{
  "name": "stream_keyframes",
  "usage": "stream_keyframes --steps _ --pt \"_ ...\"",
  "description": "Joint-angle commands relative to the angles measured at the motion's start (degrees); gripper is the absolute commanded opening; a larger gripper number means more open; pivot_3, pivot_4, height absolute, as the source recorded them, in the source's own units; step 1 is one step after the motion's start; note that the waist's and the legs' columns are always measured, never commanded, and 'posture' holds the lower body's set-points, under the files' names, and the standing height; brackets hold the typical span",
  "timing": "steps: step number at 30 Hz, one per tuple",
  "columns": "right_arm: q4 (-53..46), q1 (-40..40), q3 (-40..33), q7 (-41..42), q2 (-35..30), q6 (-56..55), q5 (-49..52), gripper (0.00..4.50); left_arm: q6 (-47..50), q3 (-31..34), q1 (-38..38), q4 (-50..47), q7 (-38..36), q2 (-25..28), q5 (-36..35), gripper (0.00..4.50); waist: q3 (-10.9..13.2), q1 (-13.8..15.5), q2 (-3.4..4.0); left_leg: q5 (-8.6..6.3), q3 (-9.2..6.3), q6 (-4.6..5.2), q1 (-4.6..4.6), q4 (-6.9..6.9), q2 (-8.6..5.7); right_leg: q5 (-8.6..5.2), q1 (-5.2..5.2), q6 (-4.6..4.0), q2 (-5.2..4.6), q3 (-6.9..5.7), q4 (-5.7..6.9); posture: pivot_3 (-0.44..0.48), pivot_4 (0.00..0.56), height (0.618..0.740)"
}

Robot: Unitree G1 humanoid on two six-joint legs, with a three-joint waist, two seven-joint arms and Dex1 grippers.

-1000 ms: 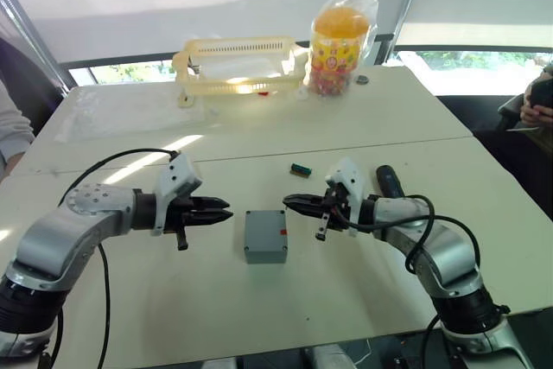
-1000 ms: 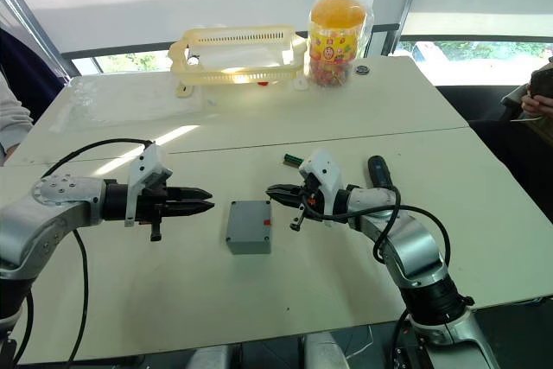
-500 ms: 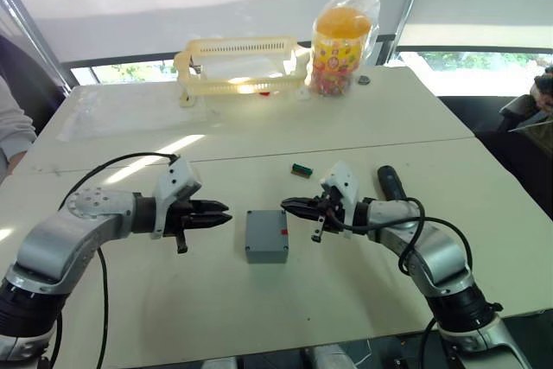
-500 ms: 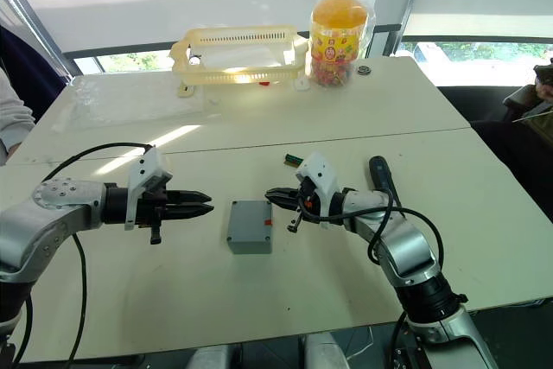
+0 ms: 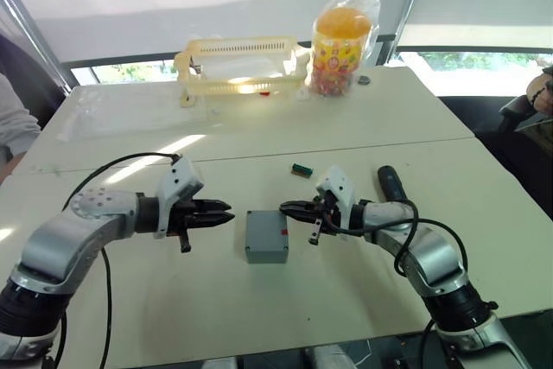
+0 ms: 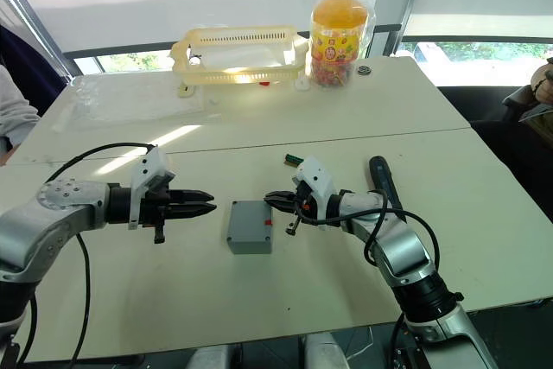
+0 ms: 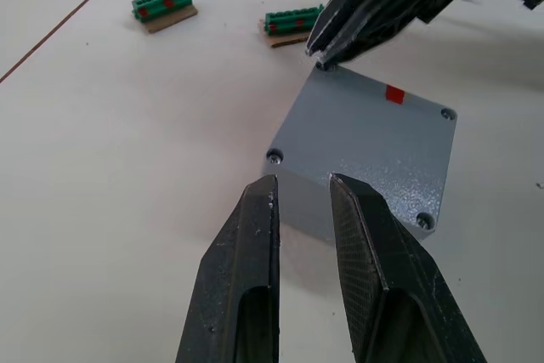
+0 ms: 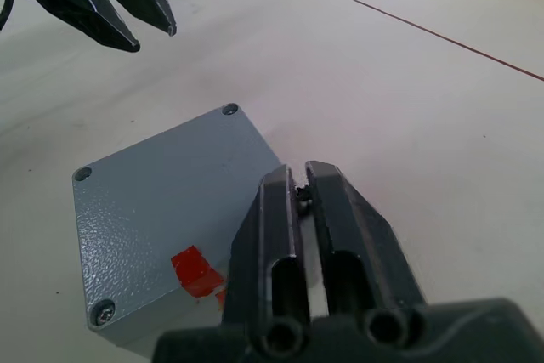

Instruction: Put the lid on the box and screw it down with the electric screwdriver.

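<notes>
The grey box [image 5: 265,248] sits on the table between my arms. The lid [image 7: 365,138] lies flat on top of it, with a red mark near one edge and screw heads in three corners. My left gripper [image 5: 226,212] hovers just left of the box, its fingers [image 7: 255,235] a narrow gap apart and empty. At the box's far right corner my right gripper [image 5: 285,208] is pinched on a tiny dark piece [image 8: 299,199], seemingly a screw, and hides that corner. The black electric screwdriver [image 5: 389,183] lies on the table behind my right forearm.
A small green terminal block [image 5: 300,168] lies just beyond the box. A yellow basket [image 5: 238,62] and a bagged candy jar [image 5: 340,41] stand at the far edge, with a clear plastic sheet [image 5: 130,110] at far left. People sit at both table sides.
My right gripper has crept left to the box's far right corner. The left gripper has barely moved.
</notes>
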Motion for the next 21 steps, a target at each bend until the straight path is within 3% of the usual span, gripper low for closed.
stream_keyframes --steps 1,5,8,13,14,15,21 --pt "-1.74 -1.0 -0.71 0.48 -0.6 -1.13 0.23 1.82 0.0 0.39 -1.71 -0.57 -0.03 -0.23 -0.69 0.94 0.0 -0.03 0.0 0.0 0.0 0.0 0.0 0.0 0.0 0.0 0.0 0.0 0.0 0.0 0.0 0.0 0.15 0.74" --pt "-4.08 -1.98 -3.64 0.66 -2.17 0.79 1.91 3.9 0.22 -0.27 -3.3 -0.11 -0.63 -1.08 -0.92 0.94 0.0 0.01 0.0 0.0 0.0 0.0 0.0 0.0 0.0 0.0 0.0 0.0 0.0 0.0 0.0 0.0 0.15 0.74" --pt "-8.16 -2.37 -8.72 1.61 -5.91 6.16 6.45 3.9 -0.14 -1.17 -4.65 0.38 -1.41 -1.58 -0.79 0.94 0.0 0.14 0.01 0.0 0.0 0.0 -0.01 0.01 -0.01 0.0 0.0 0.0 -0.01 0.0 0.0 0.0 0.15 0.74" --pt "-11.65 -5.12 -23.97 -0.07 -15.92 26.15 18.52 3.9 -1.66 -3.71 -7.49 0.1 -3.84 -2.58 -0.32 0.94 0.0 0.49 0.01 0.0 -0.01 0.0 -0.02 0.04 -0.02 0.0 0.02 0.0 -0.02 0.0 0.0 0.0 0.15 0.74" --pt "-11.41 -5.31 -25.48 -0.15 -18.84 28.98 19.14 4.17 -1.69 -4.3 -8.1 -0.32 -4.18 -2.92 -0.46 0.94 0.0 0.51 0.0 0.0 0.0 0.0 -0.01 0.04 -0.02 0.0 0.03 0.0 -0.03 0.0 -0.01 0.0 0.15 0.74" --pt "-11.05 -5.03 -26.63 0.78 -22.97 32.45 20.02 4.44 -2.11 -5.19 -8.68 -0.81 -4.63 -3.23 -0.2 0.94 0.0 0.57 0.0 0.0 0.0 0.0 -0.01 0.04 -0.02 0.0 0.03 0.0 -0.02 0.0 -0.02 0.0 0.15 0.74" --pt "-3.17 -6.01 -26.36 0.74 -38.21 48.42 21.23 4.47 -5.21 -9.6 -10.3 -2.35 -6.07 -4.98 2.11 0.94 -0.01 0.18 0.0 0.0 0.02 0.01 0.01 0.03 -0.02 0.0 0.03 -0.01 -0.01 0.04 -0.04 0.0 0.15 0.74"
